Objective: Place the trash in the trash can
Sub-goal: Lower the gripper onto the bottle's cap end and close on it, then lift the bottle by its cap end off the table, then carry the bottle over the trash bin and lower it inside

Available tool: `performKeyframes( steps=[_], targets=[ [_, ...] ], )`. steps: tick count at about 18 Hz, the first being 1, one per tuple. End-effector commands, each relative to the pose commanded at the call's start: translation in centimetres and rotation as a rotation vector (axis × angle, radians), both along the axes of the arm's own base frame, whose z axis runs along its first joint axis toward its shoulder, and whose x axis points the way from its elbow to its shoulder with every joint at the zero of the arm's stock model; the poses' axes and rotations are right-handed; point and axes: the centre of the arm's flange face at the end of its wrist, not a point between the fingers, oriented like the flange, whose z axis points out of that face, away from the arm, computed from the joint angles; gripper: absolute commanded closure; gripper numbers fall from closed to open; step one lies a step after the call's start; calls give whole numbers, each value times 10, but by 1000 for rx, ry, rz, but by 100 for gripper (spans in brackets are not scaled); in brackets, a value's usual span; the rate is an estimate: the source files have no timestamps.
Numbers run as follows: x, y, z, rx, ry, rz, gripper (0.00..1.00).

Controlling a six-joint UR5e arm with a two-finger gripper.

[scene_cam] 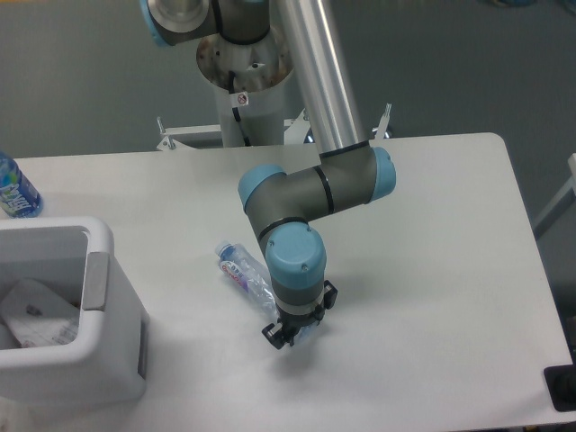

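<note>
Two bottles, one crushed [245,272] and one blue-labelled [15,189], one wrapper [36,310], one bin [108,355].

The arm folds down at its elbow, wrist vertical, end effector [286,335] low at the table.

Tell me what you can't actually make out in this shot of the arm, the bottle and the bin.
- Gripper: its wrist blocks the fingers, so the grip is unclear.
- Crushed bottle: its lower end vanishes behind the wrist; label text too small.
- Trash can: cut off by the left edge; its near wall hides most of the inside, so only part of the wrapper shows.
- Blue-label bottle: cropped at the left edge.
</note>
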Motion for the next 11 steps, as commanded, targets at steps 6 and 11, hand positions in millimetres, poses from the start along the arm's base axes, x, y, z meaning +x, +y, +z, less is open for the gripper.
performKeyframes(
  steps=[6, 11],
  targets=[
    [-45, -8, 129, 207, 124, 98, 38],
    [-54, -1, 230, 359, 237, 133, 39]
  ],
)
